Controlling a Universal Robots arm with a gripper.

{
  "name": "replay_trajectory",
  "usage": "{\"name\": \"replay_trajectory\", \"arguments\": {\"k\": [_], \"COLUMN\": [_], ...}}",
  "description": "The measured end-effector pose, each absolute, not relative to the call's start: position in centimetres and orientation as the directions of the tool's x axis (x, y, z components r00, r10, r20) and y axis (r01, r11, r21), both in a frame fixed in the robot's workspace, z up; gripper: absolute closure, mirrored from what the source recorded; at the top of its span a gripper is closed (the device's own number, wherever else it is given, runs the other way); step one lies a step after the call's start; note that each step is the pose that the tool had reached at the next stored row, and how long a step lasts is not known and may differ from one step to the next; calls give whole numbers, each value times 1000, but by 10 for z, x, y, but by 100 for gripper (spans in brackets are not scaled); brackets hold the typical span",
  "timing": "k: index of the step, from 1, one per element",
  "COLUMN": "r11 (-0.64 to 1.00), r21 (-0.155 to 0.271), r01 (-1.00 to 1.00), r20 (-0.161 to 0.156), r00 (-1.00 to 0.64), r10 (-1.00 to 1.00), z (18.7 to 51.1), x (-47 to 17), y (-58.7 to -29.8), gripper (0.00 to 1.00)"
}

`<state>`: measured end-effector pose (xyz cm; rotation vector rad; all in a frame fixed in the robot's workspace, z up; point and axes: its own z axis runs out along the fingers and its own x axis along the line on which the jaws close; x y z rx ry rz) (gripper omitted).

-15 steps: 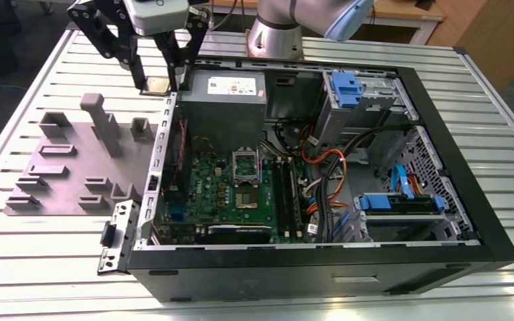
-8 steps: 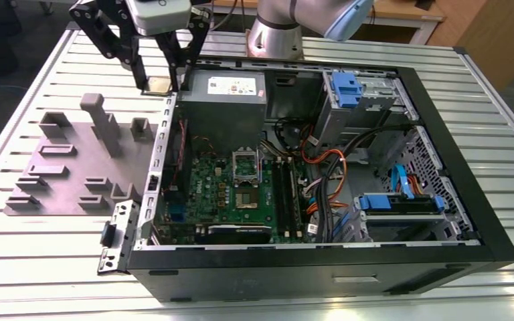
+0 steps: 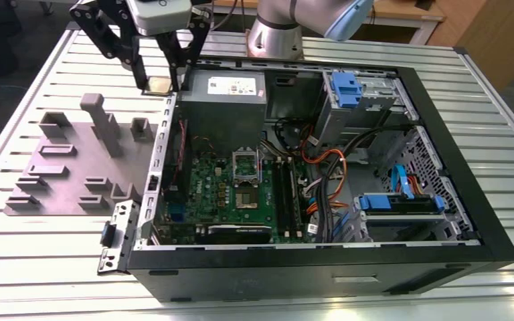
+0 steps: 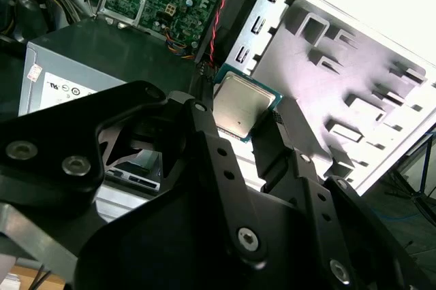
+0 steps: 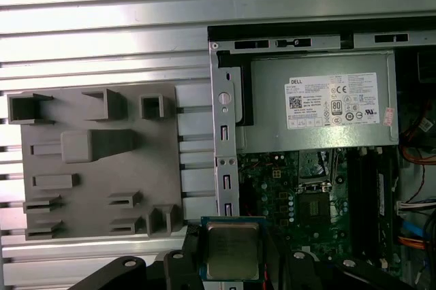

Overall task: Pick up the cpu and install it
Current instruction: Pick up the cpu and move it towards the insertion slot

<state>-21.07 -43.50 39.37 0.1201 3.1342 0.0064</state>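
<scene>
Slatted metal table (image 3: pixel 47 267) under grey tray (image 3: pixel 69 170) and open computer case (image 3: pixel 328 275)

one cpu (image 5: pixel 232 250), one gripper (image 3: pixel 160 82), one grey tray (image 3: pixel 67 172), one open computer case (image 3: pixel 328 275), one green motherboard (image 3: pixel 211 179), one power supply (image 3: pixel 225 101).

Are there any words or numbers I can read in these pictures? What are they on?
White label on the grey power supply: "DELL" can be read; the rows of small print are too small to read.
The cpu in the gripper: any print on its top is too blurred to read.
</scene>
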Motion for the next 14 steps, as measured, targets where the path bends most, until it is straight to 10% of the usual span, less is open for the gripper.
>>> {"name": "replay_trajectory", "arguments": {"k": [14], "r11": [997], "r21": [4], "r01": [77], "r20": [-5], "r00": [-997], "r10": [77], "z": [394], "x": [-205], "y": [-435], "gripper": [53]}}
